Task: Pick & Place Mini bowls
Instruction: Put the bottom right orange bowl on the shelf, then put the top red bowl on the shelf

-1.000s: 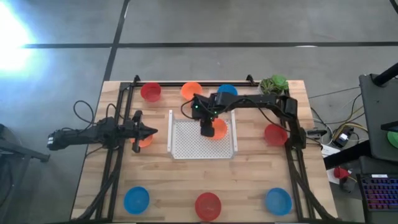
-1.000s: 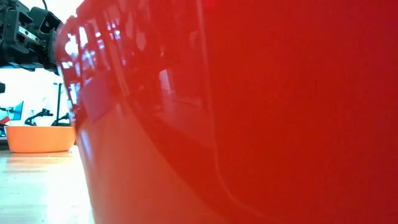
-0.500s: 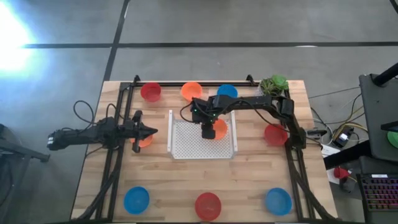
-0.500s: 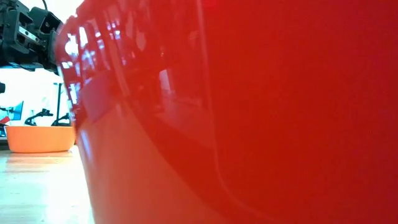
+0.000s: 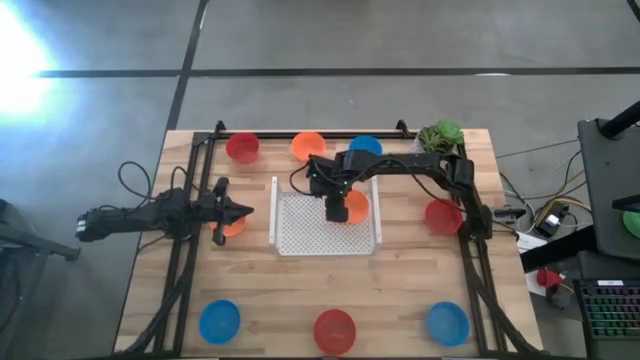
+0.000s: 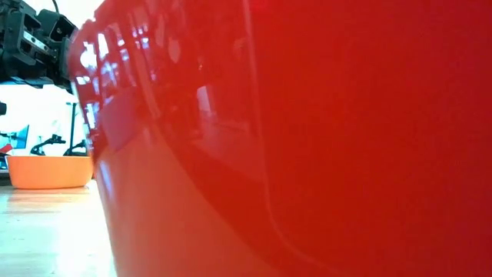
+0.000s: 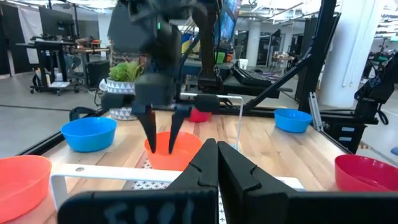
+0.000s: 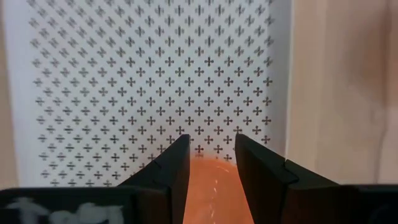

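Observation:
An orange mini bowl (image 5: 356,206) sits in the far right part of the white perforated tray (image 5: 300,235). My right gripper (image 5: 337,212) stands open at the bowl's left side, fingers pointing down. In the right wrist view, orange (image 8: 211,186) shows between the fingers over the tray (image 8: 155,74). In the left wrist view the two fingertips (image 7: 163,144) stand in front of the bowl's wall (image 7: 189,152). My left gripper (image 5: 243,210) waits shut and level at the table's left, beside another orange bowl (image 5: 230,228). My right gripper's fingers (image 7: 151,134) point down at the left wall of the orange bowl, side by side along its rim. I cannot tell whether they touch it.
Red (image 5: 242,148), orange (image 5: 307,146) and blue (image 5: 365,147) bowls line the far edge, next to a potted plant (image 5: 440,135). A red bowl (image 5: 442,216) lies right of the tray. Blue (image 5: 219,321), red (image 5: 335,330) and blue (image 5: 448,323) bowls sit along the near edge. The near red bowl (image 6: 346,154) fills the low view.

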Robot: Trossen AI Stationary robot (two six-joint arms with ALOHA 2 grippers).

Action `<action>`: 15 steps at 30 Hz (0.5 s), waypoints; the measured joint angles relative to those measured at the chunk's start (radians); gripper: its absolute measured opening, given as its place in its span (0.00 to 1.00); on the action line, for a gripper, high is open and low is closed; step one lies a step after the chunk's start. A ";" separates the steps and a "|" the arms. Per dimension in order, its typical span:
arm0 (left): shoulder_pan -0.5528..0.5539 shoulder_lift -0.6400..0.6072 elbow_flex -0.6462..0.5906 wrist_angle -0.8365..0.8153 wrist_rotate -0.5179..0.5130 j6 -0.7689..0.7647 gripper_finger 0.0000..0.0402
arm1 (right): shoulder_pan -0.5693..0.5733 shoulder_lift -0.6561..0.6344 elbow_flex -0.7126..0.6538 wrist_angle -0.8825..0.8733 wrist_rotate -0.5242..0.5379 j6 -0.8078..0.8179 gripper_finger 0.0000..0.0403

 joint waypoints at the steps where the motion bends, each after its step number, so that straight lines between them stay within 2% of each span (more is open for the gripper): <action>1: 0.000 0.000 0.000 0.000 0.000 -0.011 0.00 | 0.000 -0.008 0.006 -0.005 0.000 0.000 0.31; 9: 0.000 0.000 0.000 0.006 -0.007 -0.079 0.00 | 0.009 -0.140 0.013 -0.002 0.001 -0.009 0.30; 15: 0.000 0.000 0.000 0.083 -0.032 -0.095 0.00 | 0.047 -0.282 -0.007 0.021 0.002 -0.018 0.28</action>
